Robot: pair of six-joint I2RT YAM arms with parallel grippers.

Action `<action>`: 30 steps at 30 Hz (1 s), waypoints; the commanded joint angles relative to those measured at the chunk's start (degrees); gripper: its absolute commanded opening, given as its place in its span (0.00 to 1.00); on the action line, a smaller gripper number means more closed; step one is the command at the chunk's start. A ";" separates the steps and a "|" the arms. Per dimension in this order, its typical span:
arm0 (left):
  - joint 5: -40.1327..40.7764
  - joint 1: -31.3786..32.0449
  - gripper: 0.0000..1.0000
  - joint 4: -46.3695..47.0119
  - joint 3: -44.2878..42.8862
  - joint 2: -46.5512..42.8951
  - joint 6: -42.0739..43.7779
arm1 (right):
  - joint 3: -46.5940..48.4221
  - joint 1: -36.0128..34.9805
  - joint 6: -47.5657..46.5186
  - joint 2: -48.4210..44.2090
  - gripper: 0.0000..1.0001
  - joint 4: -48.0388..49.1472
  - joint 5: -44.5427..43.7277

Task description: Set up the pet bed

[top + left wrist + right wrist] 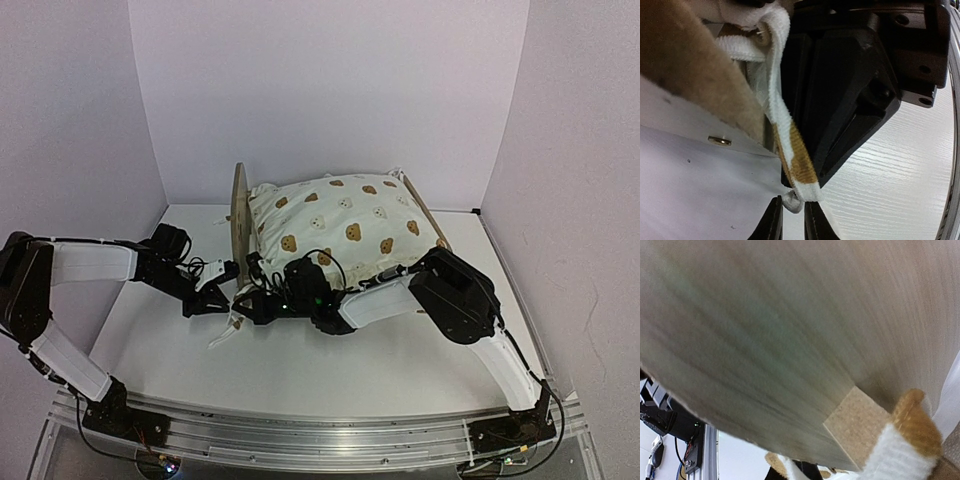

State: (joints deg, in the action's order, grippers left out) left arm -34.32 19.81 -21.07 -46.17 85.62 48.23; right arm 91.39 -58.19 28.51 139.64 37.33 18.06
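Note:
The pet bed (345, 215) stands at the back middle, its cream bear-print duvet piled on top and the rounded wooden end board (240, 215) on its left. A cream and brown tie string (790, 150) hangs from the bedding by that board. My left gripper (792, 220) is closing on the string's knotted end (792, 202) at the fingertips. My right gripper (245, 300) reaches under the board's near corner, right beside the left one. In the right wrist view the board (765, 330) fills the frame and almost hides my fingers.
White walls close in the table (330, 370) at the back and sides. A cork pad (857, 422) sits under the board. A brass screw (720, 141) shows in the bed frame. The right arm's black body (850, 85) crowds close to the left fingers.

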 commanded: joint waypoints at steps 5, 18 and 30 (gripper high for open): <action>-3.82 -0.04 0.00 0.09 -1.72 0.26 -0.22 | 0.73 0.14 -0.53 -0.48 0.00 2.97 0.31; 4.16 -0.03 0.00 -1.08 -4.44 -0.67 -12.00 | -13.76 -0.61 -4.94 -12.46 0.22 0.25 -9.73; 10.01 1.39 0.00 -14.35 -9.45 4.32 -32.75 | -6.35 -5.32 -23.00 -13.15 0.50 -22.02 -10.17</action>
State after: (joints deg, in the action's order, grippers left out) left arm -30.66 20.64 -30.66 -52.66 86.99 25.76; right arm 79.14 -63.18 9.23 126.01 23.28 9.03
